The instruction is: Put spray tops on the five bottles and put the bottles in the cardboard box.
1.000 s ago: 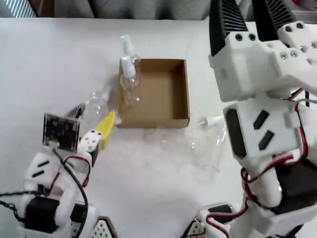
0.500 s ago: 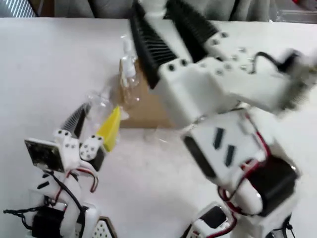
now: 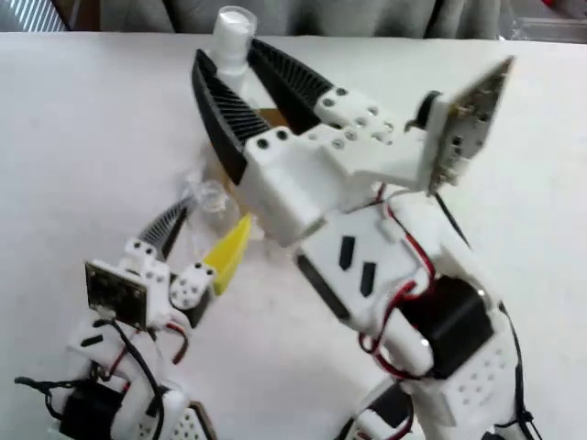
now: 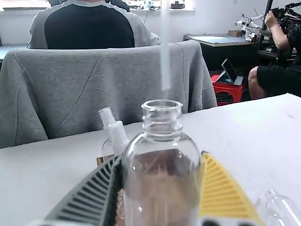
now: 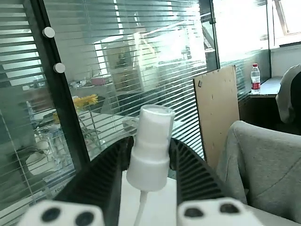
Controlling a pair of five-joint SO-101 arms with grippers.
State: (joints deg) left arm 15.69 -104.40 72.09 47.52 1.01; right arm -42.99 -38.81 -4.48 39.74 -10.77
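Our right tool (image 3: 229, 53) is clamped on a spray top (image 5: 150, 141), with its tube (image 4: 165, 52) hanging straight down. Directly below this tool, our left tool (image 3: 216, 213) is clamped round an upright, open bottle (image 4: 161, 160). The tube's tip sits just above the neck (image 4: 161, 109), nearly in line with it, so we judge that a straight descent comes next.

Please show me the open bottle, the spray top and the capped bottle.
open bottle (image 4: 161, 165), left wrist view, on its clear body.
spray top (image 5: 149, 150), right wrist view, on its white head.
capped bottle (image 4: 114, 135), left wrist view, on its white sprayer.
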